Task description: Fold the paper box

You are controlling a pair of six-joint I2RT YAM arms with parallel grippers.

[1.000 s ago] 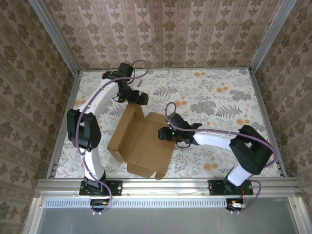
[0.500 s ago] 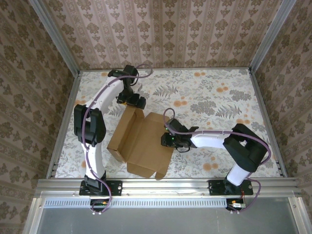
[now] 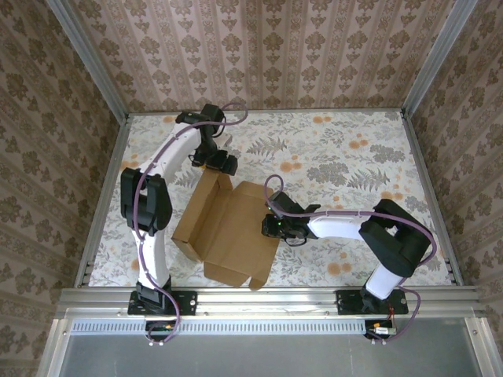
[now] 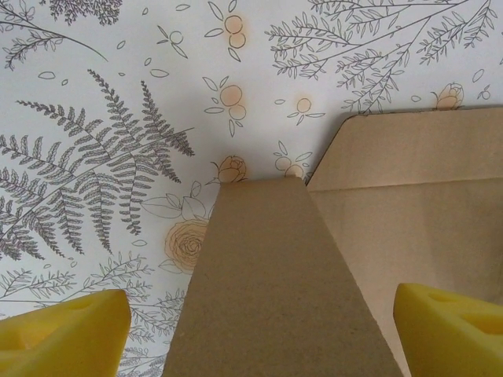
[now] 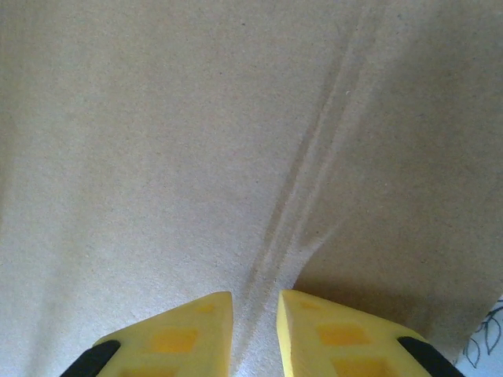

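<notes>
The paper box (image 3: 228,232), plain brown cardboard, lies partly unfolded left of the table's middle, with a flap standing up at its far edge. My left gripper (image 3: 222,164) hangs over that flap. In the left wrist view the flap (image 4: 275,275) rises between the yellow fingertips (image 4: 71,334), which stand wide apart; that gripper (image 4: 262,314) is open and touches nothing. My right gripper (image 3: 269,228) is at the box's right edge. In the right wrist view its fingers (image 5: 181,334) are nearly together, closing on a raised crease of the cardboard (image 5: 196,141); the gripper (image 5: 254,302) straddles that fold.
The table (image 3: 354,157) has a floral cover and patterned walls on three sides. A metal rail (image 3: 267,299) runs along the near edge, and side rails (image 3: 428,196) border the table. Open surface lies right of and behind the box.
My right gripper has slid onto the box's right edge and its fingers have narrowed onto the fold. The left arm has shifted, and its gripper sits slightly closer over the upright flap.
</notes>
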